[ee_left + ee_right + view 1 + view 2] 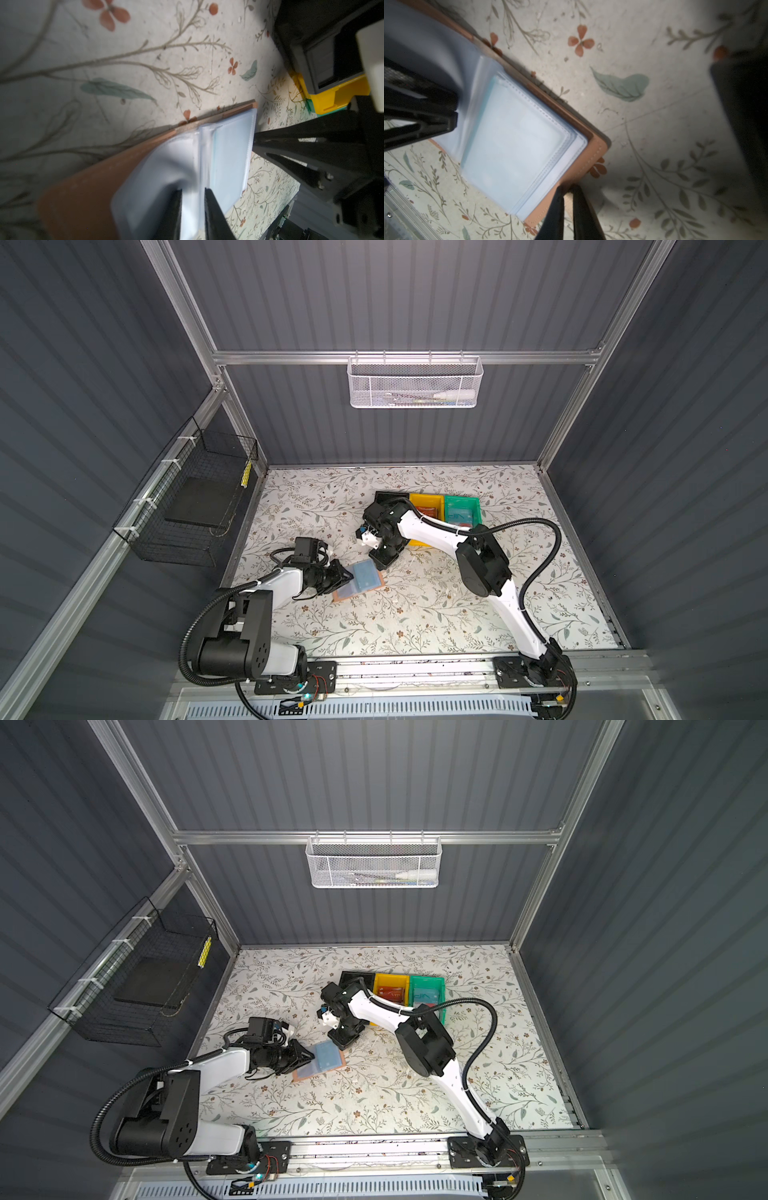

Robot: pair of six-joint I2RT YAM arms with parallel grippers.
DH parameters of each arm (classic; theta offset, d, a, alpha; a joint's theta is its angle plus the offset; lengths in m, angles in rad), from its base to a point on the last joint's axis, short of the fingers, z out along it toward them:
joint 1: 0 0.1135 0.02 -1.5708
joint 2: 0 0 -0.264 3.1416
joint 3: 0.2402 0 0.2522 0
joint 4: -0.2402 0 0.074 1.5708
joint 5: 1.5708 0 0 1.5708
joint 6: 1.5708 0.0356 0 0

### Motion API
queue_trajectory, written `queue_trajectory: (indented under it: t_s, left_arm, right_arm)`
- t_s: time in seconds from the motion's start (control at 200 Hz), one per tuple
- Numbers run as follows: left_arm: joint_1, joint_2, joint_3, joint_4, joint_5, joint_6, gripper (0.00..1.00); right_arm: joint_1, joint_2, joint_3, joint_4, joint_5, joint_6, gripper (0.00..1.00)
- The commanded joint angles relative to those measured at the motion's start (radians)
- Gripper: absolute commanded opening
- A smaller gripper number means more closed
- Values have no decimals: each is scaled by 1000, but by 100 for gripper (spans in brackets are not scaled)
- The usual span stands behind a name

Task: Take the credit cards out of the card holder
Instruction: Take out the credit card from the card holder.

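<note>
The card holder (359,583) lies open on the floral surface (415,614), left of centre and between the two arms, with its tan cover down and its translucent bluish sleeves facing up. In the right wrist view the sleeves (519,135) sit stacked flat on one half, and a thin teal edge shows through the top one; whether that is a card cannot be told.

The left gripper (193,190) reaches in low from the holder's left side. It is clamped on a single sleeve (166,162), which bows up off the cover between its fingers. The right gripper (568,187) comes down at the holder's far corner on the opposite side. Its fingers are pressed nearly together, with a strip of the tan cover's edge pinched between them. In both top views the two grippers meet the holder at opposite ends, left (347,576) and right (381,565).

Behind the right arm stand three bins in a row, touching one another: a black bin (386,495), a yellow bin (426,498) and a green bin (478,510). A red card (428,514) lies in the yellow one and a teal card (459,516) in the green one, both well apart from the holder.
</note>
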Motion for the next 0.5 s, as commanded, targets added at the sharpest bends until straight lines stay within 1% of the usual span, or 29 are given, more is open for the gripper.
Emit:
queue_trajectory:
  t_s: [0.0,0.225,0.495]
  left_arm:
    - [4,52,-52,-89,-120,11,23]
    - [4,54,-51,-90,-120,11,23]
    - [4,53,-52,-90,-115,11,23]
  right_arm:
    - [11,-35,16,-39,17,-5,14]
    - [16,-79,12,-34,-1,-18,14]
    - [22,-30,17,-40,-45,-24,15]
